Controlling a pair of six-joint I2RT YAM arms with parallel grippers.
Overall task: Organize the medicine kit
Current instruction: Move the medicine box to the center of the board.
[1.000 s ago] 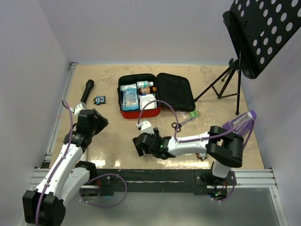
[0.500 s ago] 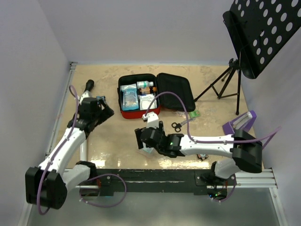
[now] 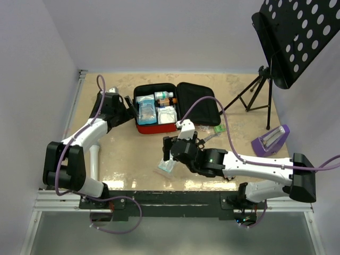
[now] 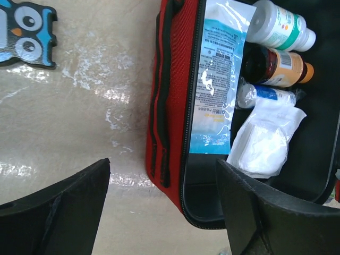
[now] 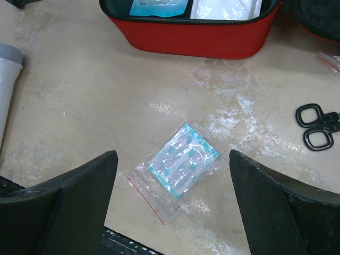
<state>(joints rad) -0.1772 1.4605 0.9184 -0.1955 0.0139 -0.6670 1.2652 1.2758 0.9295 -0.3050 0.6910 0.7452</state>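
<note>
I see the kit [image 3: 156,128] open and part packed, pouch [image 5: 180,164] and scissors [image 5: 317,126] not yet in, left gripper [image 4: 162,178] and right gripper [image 5: 172,159] both spread empty.

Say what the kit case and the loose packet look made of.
Medicine kit: matte red woven fabric, likely nylon; the weave and stitched ribs show. Packet: clear glossy plastic film, wrinkled and glinting, teal-and-white contents visible through it.
</note>
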